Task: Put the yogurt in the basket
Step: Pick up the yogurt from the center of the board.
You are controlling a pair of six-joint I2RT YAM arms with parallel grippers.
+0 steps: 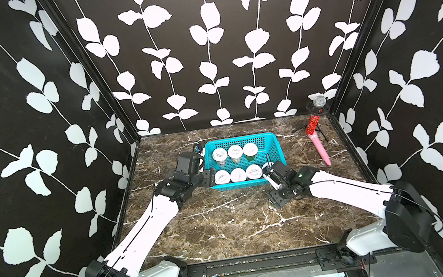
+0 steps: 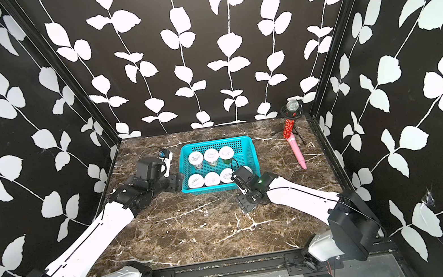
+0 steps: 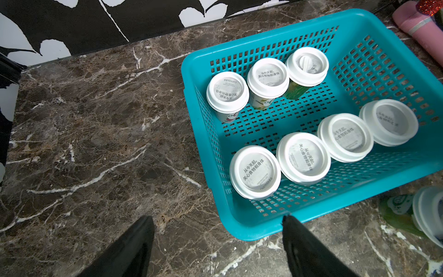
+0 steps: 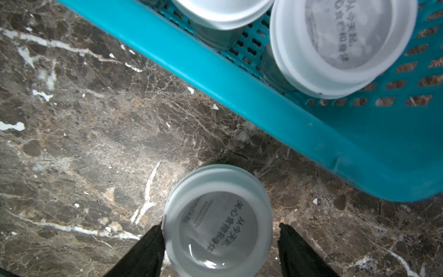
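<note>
Turquoise basket [image 3: 242, 223] sits toward the back of the marble table [image 3: 96, 120]; seven cups [image 3: 255, 171] stand upright in it, lids up, with three in the far row and four in the near row, packed side by side so that one place is free at the end of the far row; that gap, I judge, is meant for the last cup [image 4: 218, 220], which is outside, just beside the basket's near wall on the right arm's side. Right gripper [image 4: 220, 226] straddles this cup at lid height with its jaws parted; one finger [image 4: 148, 247] lies against the lid's rim, the other finger [image 4: 294, 247] stands just clear, so no grip is made yet as far as the right wrist view tells; the straddle looks meant to take the cup by its sides and keep the lid level. Whether the cup rests flat on the table I cannot tell. Left gripper [image 3: 217, 218] hangs wide open and empty by the basket's other near corner — out of the way, I judge, leaving the right arm a free path over the rim; the task is one cup short of done.
</note>
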